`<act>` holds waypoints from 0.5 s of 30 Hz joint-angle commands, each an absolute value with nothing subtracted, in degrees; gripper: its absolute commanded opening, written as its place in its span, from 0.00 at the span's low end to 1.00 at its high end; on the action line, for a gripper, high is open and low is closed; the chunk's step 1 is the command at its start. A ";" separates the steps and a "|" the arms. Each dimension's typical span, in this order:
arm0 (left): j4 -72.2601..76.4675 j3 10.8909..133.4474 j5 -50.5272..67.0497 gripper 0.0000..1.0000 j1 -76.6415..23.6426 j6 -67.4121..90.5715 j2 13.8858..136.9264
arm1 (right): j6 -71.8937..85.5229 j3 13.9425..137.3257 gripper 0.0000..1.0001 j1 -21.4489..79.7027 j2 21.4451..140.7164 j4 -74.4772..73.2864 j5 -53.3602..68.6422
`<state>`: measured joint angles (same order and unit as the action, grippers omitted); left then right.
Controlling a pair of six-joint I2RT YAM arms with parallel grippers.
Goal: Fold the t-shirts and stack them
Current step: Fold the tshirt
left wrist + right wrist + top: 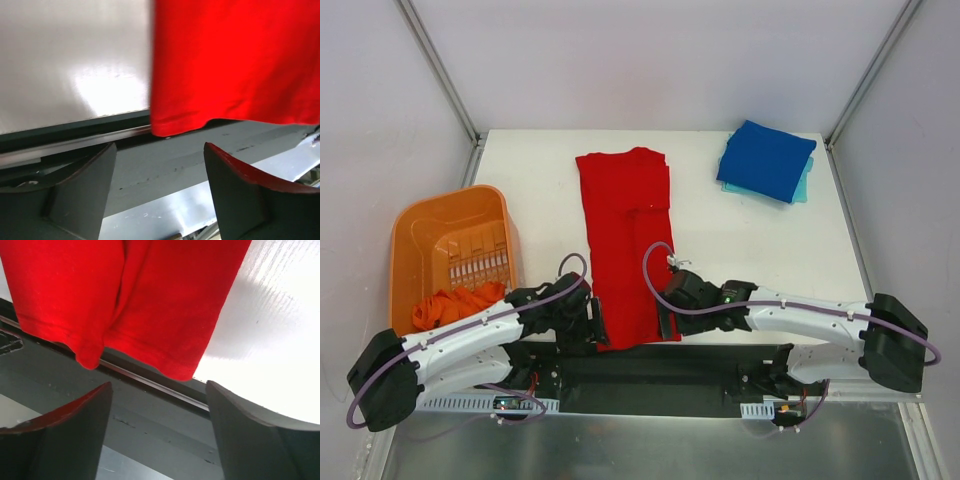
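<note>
A bright red t-shirt [627, 240] lies folded lengthwise down the middle of the white table, its hem hanging over the near edge [235, 65] [130, 305]. My left gripper [595, 325] stands open at the hem's left corner, nothing between its fingers [160, 150]. My right gripper [665, 322] stands open at the hem's right corner, also empty [157, 387]. A folded royal blue t-shirt [767, 158] rests on a light teal one [804, 190] at the back right. An orange-red t-shirt [455, 303] lies crumpled in the basket.
The rigid orange plastic basket [445, 220] stands at the table's left edge. A dark metal rail [660, 362] runs along the near edge under both grippers. Grey walls with slanted metal posts enclose the table's back and sides.
</note>
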<state>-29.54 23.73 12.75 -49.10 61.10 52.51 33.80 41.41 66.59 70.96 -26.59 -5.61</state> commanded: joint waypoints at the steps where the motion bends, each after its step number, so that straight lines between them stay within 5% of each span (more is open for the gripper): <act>1: -30.50 23.29 12.13 0.68 -49.83 63.98 53.17 | 35.07 41.57 0.74 65.83 71.80 -25.23 -3.69; 5: -28.13 23.82 11.95 0.65 -50.19 63.64 56.41 | 35.59 40.78 0.73 65.57 73.21 -24.96 -3.43; 15: -24.43 26.45 10.64 0.38 -50.27 61.44 66.71 | 36.47 39.46 0.68 64.86 77.34 -22.85 -1.14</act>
<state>-25.63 23.86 12.32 -49.91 62.22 65.06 35.05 40.18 65.39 75.88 -24.38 -2.42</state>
